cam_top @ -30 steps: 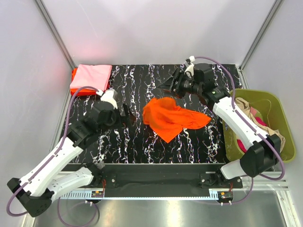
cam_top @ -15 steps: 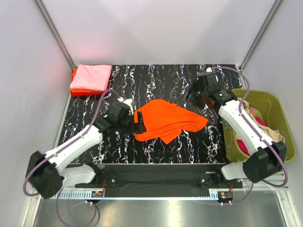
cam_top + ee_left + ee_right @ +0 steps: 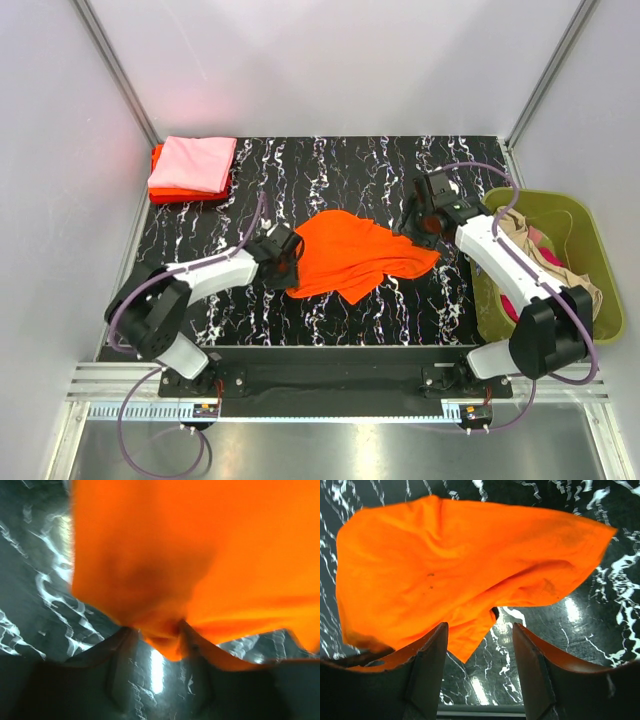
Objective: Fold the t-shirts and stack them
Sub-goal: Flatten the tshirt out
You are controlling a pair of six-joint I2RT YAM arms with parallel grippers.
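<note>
A bright orange t-shirt (image 3: 345,255) lies crumpled in the middle of the black marbled table. My left gripper (image 3: 290,262) is at its left edge. In the left wrist view a bunched fold of the orange t-shirt (image 3: 165,580) sits between the half-open fingers of the left gripper (image 3: 156,632), blurred. My right gripper (image 3: 425,225) hovers at the shirt's right corner, open. In the right wrist view a pointed flap of the orange t-shirt (image 3: 450,580) hangs just beyond the spread fingers of the right gripper (image 3: 479,627). A folded pink t-shirt (image 3: 192,163) rests on a folded red-orange one (image 3: 160,192) at the back left.
An olive-green basket (image 3: 548,202) stands off the table's right edge, holding a beige shirt (image 3: 520,235) and a magenta one (image 3: 515,305). White walls with metal posts close in the back and sides. The arm bases sit along the near edge.
My left arm swung right to the shirt's left edge and its jaws narrowed around a fold. My right gripper came down from the back to the shirt's right corner. The shirt shifted slightly left.
</note>
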